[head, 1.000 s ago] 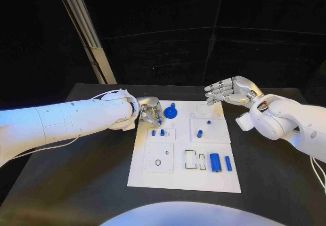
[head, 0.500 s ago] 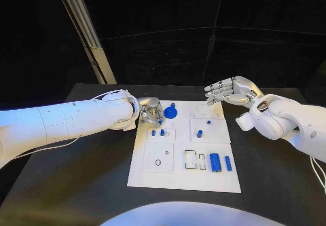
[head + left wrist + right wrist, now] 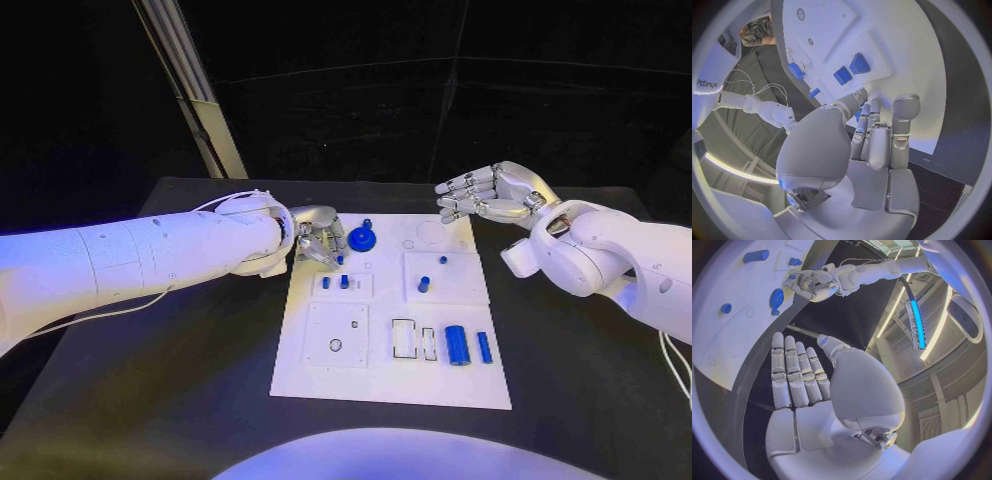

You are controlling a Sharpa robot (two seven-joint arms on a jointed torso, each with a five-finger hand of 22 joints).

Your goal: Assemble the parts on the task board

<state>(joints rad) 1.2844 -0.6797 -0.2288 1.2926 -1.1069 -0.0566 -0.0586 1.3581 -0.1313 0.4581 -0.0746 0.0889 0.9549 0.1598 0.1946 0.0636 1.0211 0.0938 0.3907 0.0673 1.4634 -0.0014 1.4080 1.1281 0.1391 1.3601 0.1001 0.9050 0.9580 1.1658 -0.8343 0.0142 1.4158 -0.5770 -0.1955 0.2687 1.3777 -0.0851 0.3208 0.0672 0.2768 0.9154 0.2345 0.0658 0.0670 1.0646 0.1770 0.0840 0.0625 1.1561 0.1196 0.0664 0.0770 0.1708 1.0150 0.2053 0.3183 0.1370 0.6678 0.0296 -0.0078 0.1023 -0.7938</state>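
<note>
We log the left arm [image 3: 130, 260] entering over the table [image 3: 173, 400] and ending at the far left corner of the task board [image 3: 397, 385]. The left hand [image 3: 317, 243] sits at that corner with its fingers curled down toward the board. In the left wrist view the fingers [image 3: 879, 142] lie side by side, tips close to the white surface, and a bit of blue shows between them; we cannot tell whether the hand pinches a part or only touches the board.

Just beside the fingertips, on the far strip of the board, we note a round blue disc part [image 3: 364, 239] with a small knob at its far edge. Nearer, two short blue pegs [image 3: 335, 282] stand in a small raised tile. Below that tile lies a larger white tile with a hole [image 3: 336, 345].

Moving right, a square raised tile carries one small blue peg [image 3: 443, 260] and a taller blue peg [image 3: 424, 285]. In the near right area we record two white rectangular slots [image 3: 415, 342], then a thick blue cylinder [image 3: 457, 345] lying flat, and a thin blue bar [image 3: 485, 347] just beside it.

The right hand [image 3: 483, 195] hovers above the far right corner of the board, apart from it. It holds nothing. In the right wrist view its fingers [image 3: 795, 372] are extended, lying close together, and the thumb stands off to one side. The right arm [image 3: 613, 255] reaches in over the table's right side.
</note>
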